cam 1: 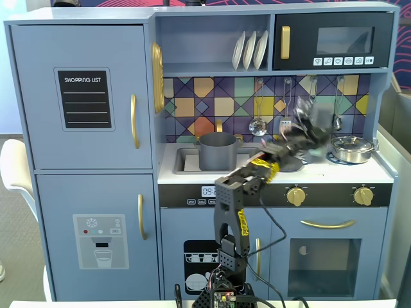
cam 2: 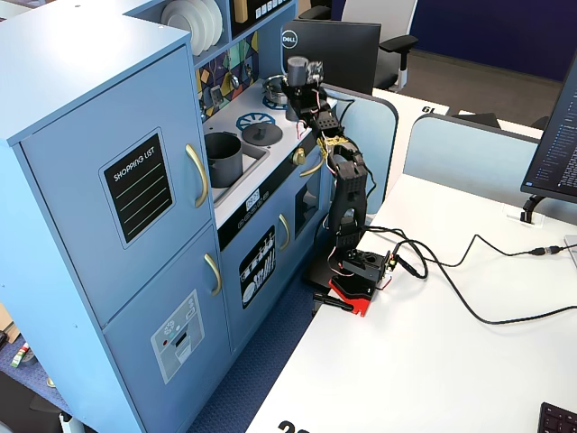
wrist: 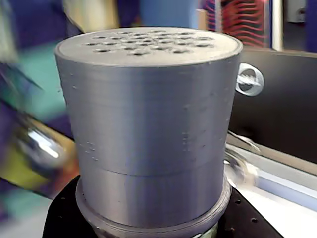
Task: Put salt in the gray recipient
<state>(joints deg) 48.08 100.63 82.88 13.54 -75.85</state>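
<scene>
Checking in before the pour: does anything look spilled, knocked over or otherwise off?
Nothing stands out. The gray pot sits upright in the sink, the silver pan sits upright on the stove, and the salt shaker is in the gripper over the stovetop. No spill shows; the gripper is blurred.

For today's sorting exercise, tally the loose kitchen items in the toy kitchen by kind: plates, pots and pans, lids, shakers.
Plates: 3, white, standing on the upper shelf
Pots and pans: 2, the gray pot in the sink and the shiny silver pan
Lids: 1, flat gray round lid
Shakers: 1, the salt shaker held in the jaws
Total: 7
</scene>
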